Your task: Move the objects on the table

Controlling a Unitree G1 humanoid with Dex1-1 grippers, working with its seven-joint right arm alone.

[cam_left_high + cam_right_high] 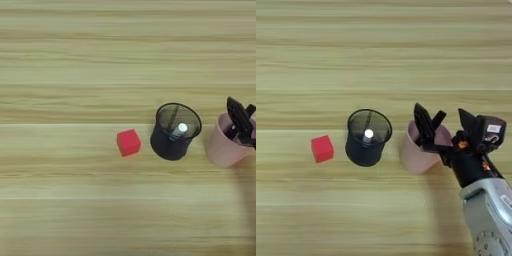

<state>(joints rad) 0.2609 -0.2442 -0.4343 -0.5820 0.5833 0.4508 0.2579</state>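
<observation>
On the wood-grain table (381, 60) a pale pink cup (415, 156) stood at about four o'clock from the centre. The right gripper (448, 127) came in from five o'clock, fingers spread apart: one black finger (425, 127) was above the cup's mouth, the other stood outside at its three o'clock. A slim black marker (437, 121) leaned inside the cup. At the cup's nine o'clock stood a black mesh holder (367, 145) containing a white-ended pen (368, 134); a red cube (322, 148) lay further toward nine.
</observation>
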